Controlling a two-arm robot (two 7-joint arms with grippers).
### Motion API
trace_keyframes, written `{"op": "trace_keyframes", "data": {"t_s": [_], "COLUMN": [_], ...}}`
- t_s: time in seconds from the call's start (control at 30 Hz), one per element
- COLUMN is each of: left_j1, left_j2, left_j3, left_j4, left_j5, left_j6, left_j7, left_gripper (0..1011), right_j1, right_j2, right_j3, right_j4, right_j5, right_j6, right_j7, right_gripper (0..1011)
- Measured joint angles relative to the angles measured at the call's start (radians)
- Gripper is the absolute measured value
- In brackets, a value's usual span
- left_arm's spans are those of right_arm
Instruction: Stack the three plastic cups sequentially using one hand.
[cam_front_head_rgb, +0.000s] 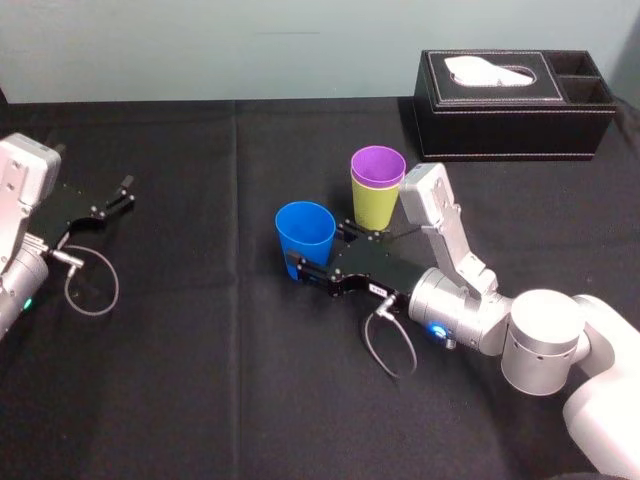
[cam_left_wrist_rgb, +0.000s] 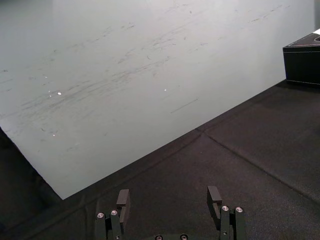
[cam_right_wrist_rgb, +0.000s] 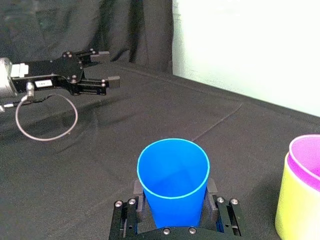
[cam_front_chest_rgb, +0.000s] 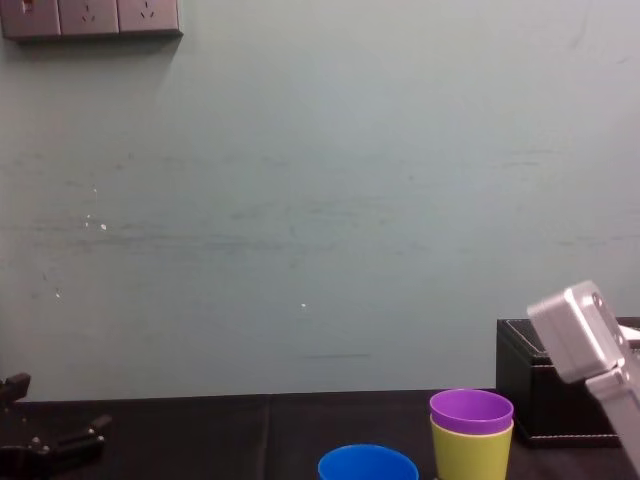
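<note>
A blue cup (cam_front_head_rgb: 305, 238) stands upright on the black table, left of the other two. My right gripper (cam_front_head_rgb: 318, 250) reaches in from the right and is shut on its lower body, one black finger pressed to each side. In the right wrist view the blue cup (cam_right_wrist_rgb: 172, 180) sits between the fingers (cam_right_wrist_rgb: 137, 200). The purple cup (cam_front_head_rgb: 378, 165) is nested inside the yellow-green cup (cam_front_head_rgb: 372, 207) just behind the right gripper. My left gripper (cam_front_head_rgb: 125, 195) rests open at the table's far left with nothing in it.
A black tissue box (cam_front_head_rgb: 510, 100) stands at the back right, behind the cups. A grey wall (cam_front_chest_rgb: 300, 200) rises behind the table's far edge. Black cloth (cam_front_head_rgb: 200, 350) lies bare between the two arms and in front.
</note>
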Motion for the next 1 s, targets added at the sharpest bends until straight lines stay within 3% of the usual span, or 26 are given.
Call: {"op": "trace_keyframes", "data": {"t_s": [0.2, 0.67, 1.0], "left_j1": [0.000, 0.000, 0.000], "left_j2": [0.000, 0.000, 0.000], "left_j3": [0.000, 0.000, 0.000], "left_j4": [0.000, 0.000, 0.000], "left_j5": [0.000, 0.000, 0.000], "left_j6": [0.000, 0.000, 0.000], "left_j7": [0.000, 0.000, 0.000], "left_gripper": [1010, 1010, 1010], "right_j1": [-0.006, 0.018, 0.087], "right_j2": [0.015, 0.101, 0.138], "right_j3": [0.013, 0.063, 0.082], "right_j4": [-0.049, -0.241, -0.278], "right_j5": [0.011, 0.107, 0.140], "right_j6": [0.032, 0.194, 0.258], "right_j7": [-0.001, 0.008, -0.006], "right_gripper": [716, 716, 716]}}
